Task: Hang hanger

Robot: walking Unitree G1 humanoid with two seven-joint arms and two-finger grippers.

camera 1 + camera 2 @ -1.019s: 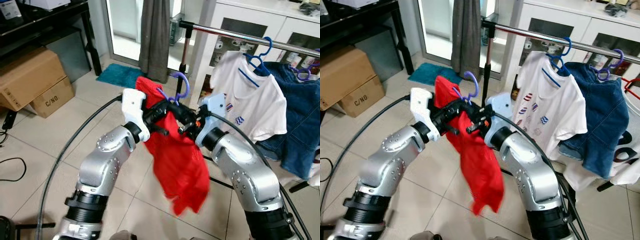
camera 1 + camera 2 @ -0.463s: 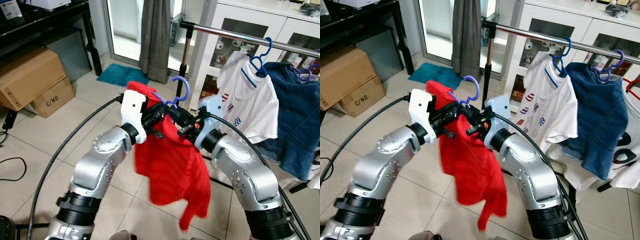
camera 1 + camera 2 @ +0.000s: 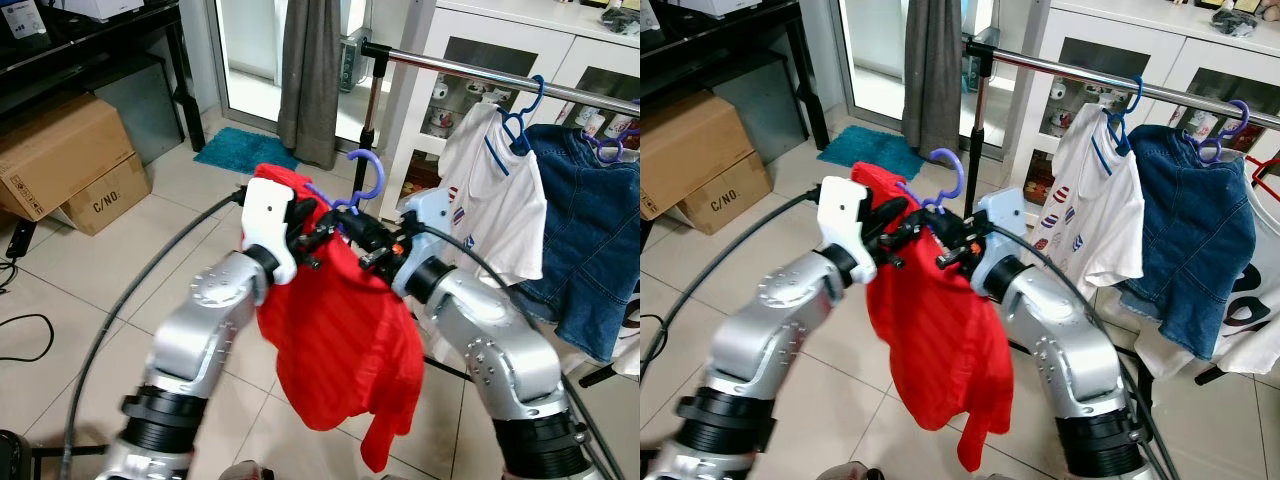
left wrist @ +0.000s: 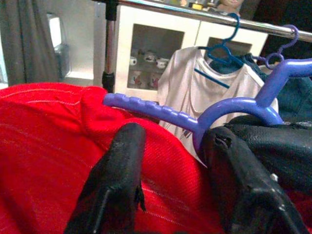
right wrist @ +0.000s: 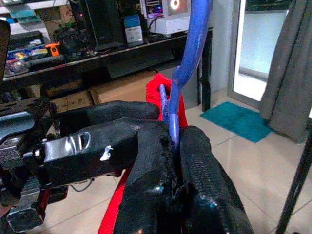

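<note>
Presently, both grippers meet at the centre of the head view and carry a purple plastic hanger (image 3: 352, 192) draped with a red ribbed fabric shirt (image 3: 338, 345). The right gripper (image 5: 171, 146) has its two black fingers pressed together on the hanger's neck, just below the hook; this grip presumably keeps the hook upright and free to catch a rail. The left gripper (image 4: 170, 161) stands with its fingers apart, one on the red cloth and the other beside the curve where the notched purple arm meets the neck; whether it bears load cannot be told, so it is judged to be steadying the shoulder and keeping the cloth from sliding off. The shirt hangs down toward 6 o'clock between the two silver forearms, clear of the tiled floor. The goal, a horizontal chrome clothes rail (image 3: 470, 72), runs from 12 o'clock toward 2 o'clock, above and beyond the hook, which is not yet on it. A white printed T-shirt on a blue hanger (image 3: 497, 190) hangs at 2 o'clock and a blue denim garment (image 3: 590, 240) at 3 o'clock, so the bare stretch near the rail's black upright post (image 3: 371, 105) at 12 o'clock appears to be the open slot. A grey curtain (image 3: 310, 75) and a teal floor mat (image 3: 240, 150) lie at 11 o'clock; brown cardboard boxes (image 3: 65, 160) sit at 9 o'clock, well apart.
</note>
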